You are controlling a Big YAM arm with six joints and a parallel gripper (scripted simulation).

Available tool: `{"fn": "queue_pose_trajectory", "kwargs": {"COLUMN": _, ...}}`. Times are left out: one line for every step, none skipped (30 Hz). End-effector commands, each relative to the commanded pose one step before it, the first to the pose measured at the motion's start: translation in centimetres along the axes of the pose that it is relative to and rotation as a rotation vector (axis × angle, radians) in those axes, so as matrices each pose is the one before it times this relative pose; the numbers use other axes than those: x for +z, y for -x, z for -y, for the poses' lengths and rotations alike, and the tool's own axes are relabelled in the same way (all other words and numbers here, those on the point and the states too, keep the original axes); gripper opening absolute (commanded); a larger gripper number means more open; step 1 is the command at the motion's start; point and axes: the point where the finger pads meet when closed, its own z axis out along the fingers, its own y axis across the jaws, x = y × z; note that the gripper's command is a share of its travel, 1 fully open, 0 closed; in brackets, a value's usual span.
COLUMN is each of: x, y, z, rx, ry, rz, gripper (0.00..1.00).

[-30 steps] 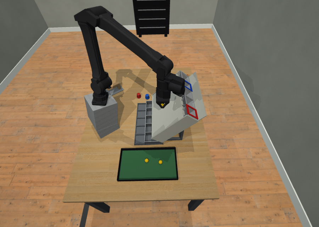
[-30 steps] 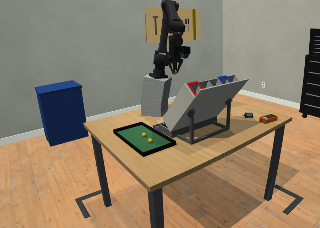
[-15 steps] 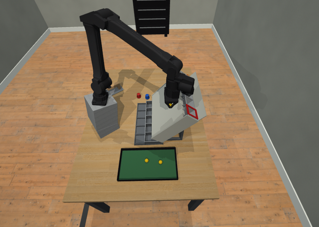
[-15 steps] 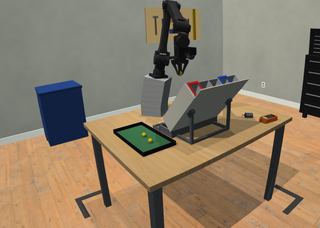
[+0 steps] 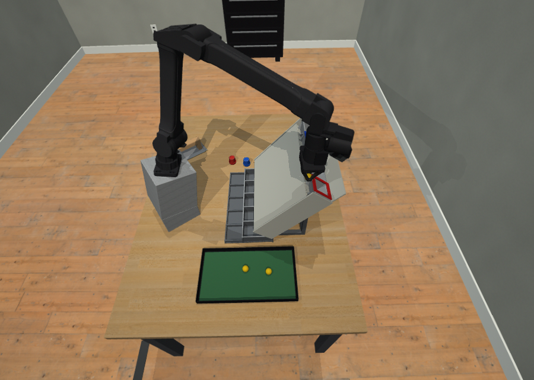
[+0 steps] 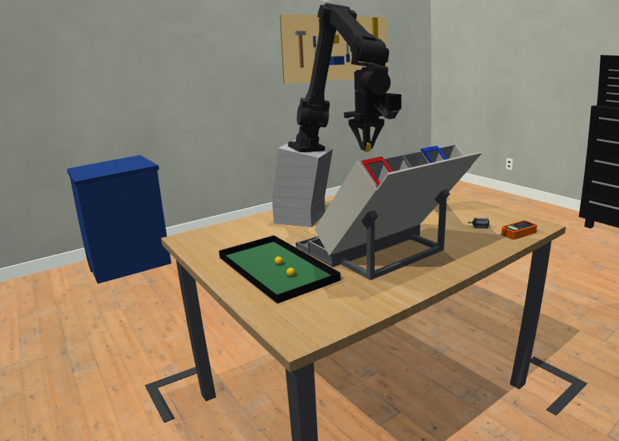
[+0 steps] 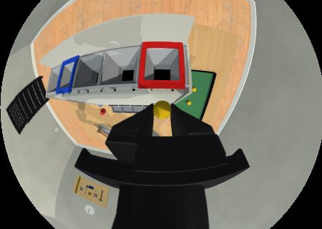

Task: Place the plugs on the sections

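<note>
My gripper point(image 5: 308, 176) point(image 6: 367, 147) point(image 7: 162, 106) is shut on a yellow marble, above the funnel box's top edge, beside the red-banded funnel. The red band point(image 5: 329, 190) point(image 6: 373, 160) point(image 7: 162, 84) rims the end funnel nearest the green tray. The blue band point(image 5: 305, 133) point(image 6: 430, 148) point(image 7: 64, 91) is farther along the row, partly hidden in the top view. The red plug point(image 5: 232, 159) point(image 7: 103, 111) and blue plug point(image 5: 246, 161) point(image 7: 100, 105) stand on the table beyond the sectioned tray point(image 5: 235, 204). Its visible flat front parts hold no plug. The pipes are hidden.
The sloping cover point(image 5: 276, 182) overhangs the sectioned tray. The green marble tray point(image 5: 224, 285) point(image 6: 250, 263) holds two yellow marbles. An orange meter point(image 6: 519, 229) and a small dark object point(image 6: 481, 222) lie near the stand.
</note>
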Motion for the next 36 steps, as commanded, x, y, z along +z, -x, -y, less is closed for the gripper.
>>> {"fn": "queue_pose_trajectory", "kwargs": {"x": -1.685, "y": 3.483, "z": -0.067, "rx": 0.00459, "ry": -0.01339, "rz": 0.02974, "gripper": 0.0}}
{"fn": "queue_pose_trajectory", "kwargs": {"x": 0.019, "y": 0.436, "z": -0.01, "rx": 0.0, "ry": 0.00009, "rz": -0.00001, "gripper": 0.0}}
{"fn": "queue_pose_trajectory", "kwargs": {"x": 0.015, "y": 0.405, "z": -0.008, "rx": 0.0, "ry": 0.00009, "rz": -0.00001, "gripper": 0.0}}
{"fn": "queue_pose_trajectory", "kwargs": {"x": 0.015, "y": 0.374, "z": -0.009, "rx": 0.0, "ry": 0.00009, "rz": -0.00001, "gripper": 0.0}}
{"fn": "queue_pose_trajectory", "kwargs": {"x": -0.013, "y": 0.293, "z": 0.156, "rx": 0.00299, "ry": -0.00047, "rz": 0.00033, "gripper": 0.0}}
{"fn": "queue_pose_trajectory", "kwargs": {"x": 0.0, "y": 0.0, "z": 0.0, "rx": 0.0, "ry": 0.0, "rz": 0.0, "gripper": 0.0}}
{"fn": "queue_pose_trajectory", "kwargs": {"x": 0.0, "y": 0.0, "z": 0.0, "rx": 0.0, "ry": 0.0, "rz": 0.0, "gripper": 0.0}}
{"fn": "queue_pose_trajectory", "kwargs": {"x": -0.461, "y": -0.032, "z": 1.126, "rx": 0.02039, "ry": -0.00564, "rz": 0.007, "gripper": 0.0}}
{"fn": "queue_pose_trajectory", "kwargs": {"x": 0.346, "y": 0.359, "z": -0.323, "rx": -0.00558, "ry": 0.00291, "rz": -0.00538, "gripper": 0.0}}
{"fn": "queue_pose_trajectory", "kwargs": {"x": 0.075, "y": 0.36, "z": -0.396, "rx": -0.00685, "ry": 0.00168, "rz": -0.00066, "gripper": 0.0}}
{"fn": "queue_pose_trajectory", "kwargs": {"x": 0.061, "y": 0.31, "z": -0.336, "rx": -0.00569, "ry": 0.00185, "rz": -0.00039, "gripper": 0.0}}
{"fn": "queue_pose_trajectory", "kwargs": {"x": 0.052, "y": 0.259, "z": -0.271, "rx": -0.00476, "ry": 0.00087, "rz": -0.00056, "gripper": 0.0}}
{"fn": "queue_pose_trajectory", "kwargs": {"x": 0.01, "y": 0.157, "z": -0.022, "rx": -0.00037, "ry": -0.00002, "rz": -0.00009, "gripper": 0.0}}
{"fn": "queue_pose_trajectory", "kwargs": {"x": 0.007, "y": 0.125, "z": -0.009, "rx": -0.00014, "ry": -0.00005, "rz": -0.00005, "gripper": 0.0}}
{"fn": "queue_pose_trajectory", "kwargs": {"x": -0.384, "y": 0.089, "z": 0.07, "rx": 0.00114, "ry": -0.0026, "rz": 0.00637, "gripper": 0.0}}
{"fn": "queue_pose_trajectory", "kwargs": {"x": -0.726, "y": 0.073, "z": 0.076, "rx": 0.00114, "ry": -0.00469, "rz": 0.01202, "gripper": 0.0}}
{"fn": "queue_pose_trajectory", "kwargs": {"x": -0.215, "y": 0.013, "z": 0.151, "rx": 0.0026, "ry": -0.00175, "rz": 0.00345, "gripper": 0.0}}
{"fn": "queue_pose_trajectory", "kwargs": {"x": 0.21, "y": -0.014, "z": 0.126, "rx": 0.00229, "ry": 0.00093, "rz": -0.00358, "gripper": 0.0}}
{"fn": "queue_pose_trajectory", "kwargs": {"x": 0.172, "y": 0.005, "z": 0.019, "rx": 0.00039, "ry": 0.00099, "rz": -0.00285, "gripper": 0.0}}
{"fn": "queue_pose_trajectory", "kwargs": {"x": 0.067, "y": 0.004, "z": -0.001, "rx": -0.00224, "ry": 0.00046, "rz": -0.00109, "gripper": 0.0}}
{"fn": "queue_pose_trajectory", "kwargs": {"x": 0.01, "y": 0.002, "z": -0.003, "rx": -0.00103, "ry": 0.00022, "rz": -0.00011, "gripper": 0.0}}
{"fn": "queue_pose_trajectory", "kwargs": {"x": 0.0, "y": 0.0, "z": 0.0, "rx": -0.00006, "ry": 0.0, "rz": 0.0, "gripper": 0.0}}
{"fn": "queue_pose_trajectory", "kwargs": {"x": 0.0, "y": 0.0, "z": 0.0, "rx": 0.0, "ry": 0.0, "rz": 0.0, "gripper": 0.0}}
{"fn": "queue_pose_trajectory", "kwargs": {"x": 0.0, "y": 0.0, "z": 0.0, "rx": 0.0, "ry": 0.0, "rz": 0.0, "gripper": 0.0}}
{"fn": "queue_pose_trajectory", "kwargs": {"x": 0.0, "y": 0.023, "z": 0.008, "rx": -0.00017, "ry": -0.00033, "rz": 0.00094, "gripper": 0.0}}
{"fn": "queue_pose_trajectory", "kwargs": {"x": 0.0, "y": 0.005, "z": 0.002, "rx": -0.00004, "ry": -0.00007, "rz": 0.00021, "gripper": 0.0}}
{"fn": "queue_pose_trajectory", "kwargs": {"x": 0.0, "y": 0.0, "z": 0.0, "rx": 0.0, "ry": 0.0, "rz": 0.0, "gripper": 0.0}}
{"fn": "queue_pose_trajectory", "kwargs": {"x": 0.0, "y": 0.0, "z": 0.0, "rx": 0.0, "ry": 0.0, "rz": 0.0, "gripper": 0.0}}
{"fn": "queue_pose_trajectory", "kwargs": {"x": 0.0, "y": 0.0, "z": 0.0, "rx": 0.0, "ry": 0.0, "rz": 0.0, "gripper": 0.0}}
{"fn": "queue_pose_trajectory", "kwargs": {"x": 0.0, "y": 0.0, "z": 0.0, "rx": 0.0, "ry": 0.0, "rz": 0.0, "gripper": 0.0}}
{"fn": "queue_pose_trajectory", "kwargs": {"x": 0.0, "y": 0.0, "z": 0.0, "rx": 0.0, "ry": 0.0, "rz": 0.0, "gripper": 0.0}}
{"fn": "queue_pose_trajectory", "kwargs": {"x": 0.0, "y": 0.0, "z": 0.0, "rx": 0.0, "ry": 0.0, "rz": 0.0, "gripper": 0.0}}
{"fn": "queue_pose_trajectory", "kwargs": {"x": 0.0, "y": 0.0, "z": 0.0, "rx": 0.0, "ry": 0.0, "rz": 0.0, "gripper": 0.0}}
{"fn": "queue_pose_trajectory", "kwargs": {"x": 0.0, "y": 0.0, "z": 0.0, "rx": 0.0, "ry": 0.0, "rz": 0.0, "gripper": 0.0}}
{"fn": "queue_pose_trajectory", "kwargs": {"x": 0.0, "y": 0.0, "z": 0.0, "rx": 0.0, "ry": 0.0, "rz": 0.0, "gripper": 0.0}}
{"fn": "queue_pose_trajectory", "kwargs": {"x": 0.0, "y": 0.0, "z": 0.0, "rx": 0.0, "ry": 0.0, "rz": 0.0, "gripper": 0.0}}
